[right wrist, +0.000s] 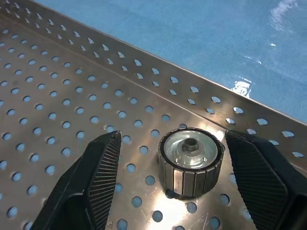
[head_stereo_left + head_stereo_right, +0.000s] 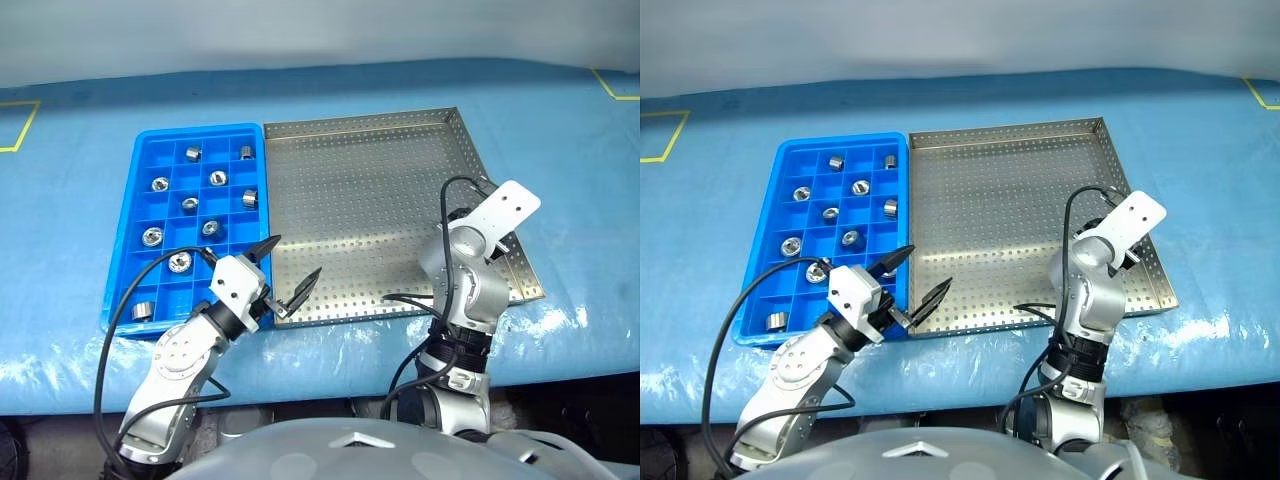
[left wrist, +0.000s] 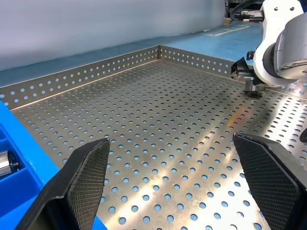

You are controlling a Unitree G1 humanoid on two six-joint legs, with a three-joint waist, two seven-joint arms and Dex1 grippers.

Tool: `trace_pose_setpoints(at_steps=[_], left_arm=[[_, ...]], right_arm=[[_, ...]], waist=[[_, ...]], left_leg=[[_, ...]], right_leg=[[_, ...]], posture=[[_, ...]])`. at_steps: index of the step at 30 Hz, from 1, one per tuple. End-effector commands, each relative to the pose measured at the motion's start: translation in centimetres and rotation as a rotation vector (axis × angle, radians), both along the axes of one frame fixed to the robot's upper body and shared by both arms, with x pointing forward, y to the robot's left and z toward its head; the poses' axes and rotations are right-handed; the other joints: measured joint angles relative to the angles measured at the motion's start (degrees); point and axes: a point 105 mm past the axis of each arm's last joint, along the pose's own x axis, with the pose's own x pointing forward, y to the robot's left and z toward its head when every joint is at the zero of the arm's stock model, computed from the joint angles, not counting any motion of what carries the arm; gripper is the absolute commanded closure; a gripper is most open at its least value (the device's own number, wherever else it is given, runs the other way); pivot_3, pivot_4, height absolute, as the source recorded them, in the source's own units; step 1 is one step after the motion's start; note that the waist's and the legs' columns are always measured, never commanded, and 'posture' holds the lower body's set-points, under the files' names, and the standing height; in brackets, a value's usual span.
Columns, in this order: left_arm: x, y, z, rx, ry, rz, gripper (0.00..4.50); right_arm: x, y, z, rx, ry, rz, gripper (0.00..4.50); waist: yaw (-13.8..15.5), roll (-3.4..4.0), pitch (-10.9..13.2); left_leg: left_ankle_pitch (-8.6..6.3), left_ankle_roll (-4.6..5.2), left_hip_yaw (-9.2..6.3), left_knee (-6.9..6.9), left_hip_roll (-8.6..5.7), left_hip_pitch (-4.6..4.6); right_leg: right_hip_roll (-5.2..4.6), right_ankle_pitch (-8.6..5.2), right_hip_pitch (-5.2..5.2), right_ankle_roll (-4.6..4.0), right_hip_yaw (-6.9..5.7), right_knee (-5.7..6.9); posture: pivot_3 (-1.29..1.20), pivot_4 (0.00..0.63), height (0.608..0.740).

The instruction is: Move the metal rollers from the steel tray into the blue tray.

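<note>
The steel tray lies mid-table with the blue tray against its left side. Several metal rollers sit in the blue tray's compartments. One metal roller stands on the steel tray's perforated floor near its right rim. My right gripper is open, angled down, one finger on each side of that roller with a gap on both sides. My left gripper is open and empty over the steel tray's near left corner, beside the blue tray's edge.
Both trays rest on a blue cloth covering the table, under glossy film at the near edge. Yellow tape marks sit at the far left and far right. Black cables loop off both wrists.
</note>
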Motion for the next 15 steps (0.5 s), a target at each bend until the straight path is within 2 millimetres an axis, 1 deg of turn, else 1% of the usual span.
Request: trace_pose_setpoints(at_steps=[1, 10, 15], left_arm=[[-0.2, -0.3, 1.3, -0.012, -0.047, -0.008, 0.00], [-0.1, -0.3, 1.6, -0.017, -0.052, -0.001, 0.00], [-0.1, -0.3, 1.5, -0.022, -0.048, 0.008, 0.00]], right_arm=[[0.1, 5.4, -1.6, 0.220, -0.009, 0.028, 0.84], [1.0, 4.3, -2.5, 0.197, -0.009, -0.001, 0.84], [1.1, 4.5, -2.4, 0.181, -0.026, 0.005, 0.84]], waist=[[0.00, 0.00, 0.00], [0.04, 0.00, 0.00], [0.21, 0.00, 0.00]], left_leg=[[0.00, 0.00, 0.00, 0.00, 0.00, 0.00], [0.00, 0.00, 0.00, -0.01, 0.00, 0.00], [0.00, 0.00, 0.00, -0.01, 0.00, 0.00]], right_leg=[[0.00, 0.00, 0.00, 0.00, 0.00, 0.00], [0.01, 0.00, 0.00, 0.00, -0.01, 0.00], [0.00, 0.00, 0.00, 0.00, 0.00, -0.01]], posture=[[0.01, 0.150, 0.740], [0.03, 0.150, 0.740], [0.03, 0.150, 0.740]])
